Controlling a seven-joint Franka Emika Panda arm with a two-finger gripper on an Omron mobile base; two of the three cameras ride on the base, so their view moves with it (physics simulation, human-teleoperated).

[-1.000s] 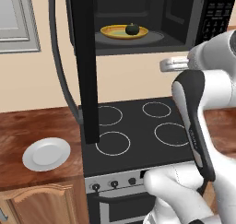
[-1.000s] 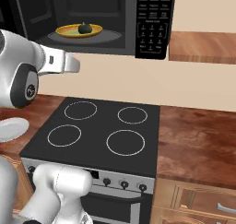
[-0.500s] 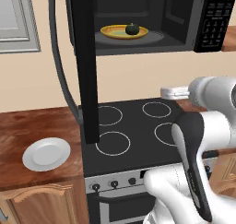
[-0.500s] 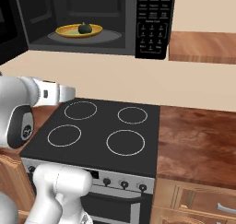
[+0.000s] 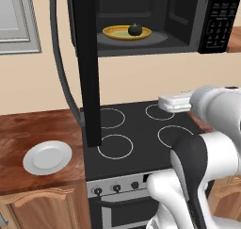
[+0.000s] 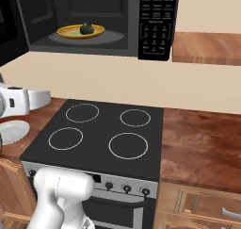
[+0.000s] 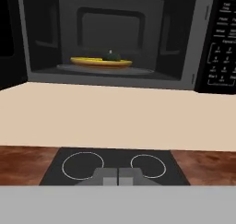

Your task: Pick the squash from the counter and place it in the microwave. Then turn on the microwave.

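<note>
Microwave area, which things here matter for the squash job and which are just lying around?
Part of the job:
- squash, on the yellow plate inside
- microwave, door open
- keypad
- claw, shut and empty

Just lying about:
- white plate on the counter
- stove

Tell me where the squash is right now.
The squash sits on a yellow plate inside the open microwave, left of its keypad and above the stove, in both base views.
</note>
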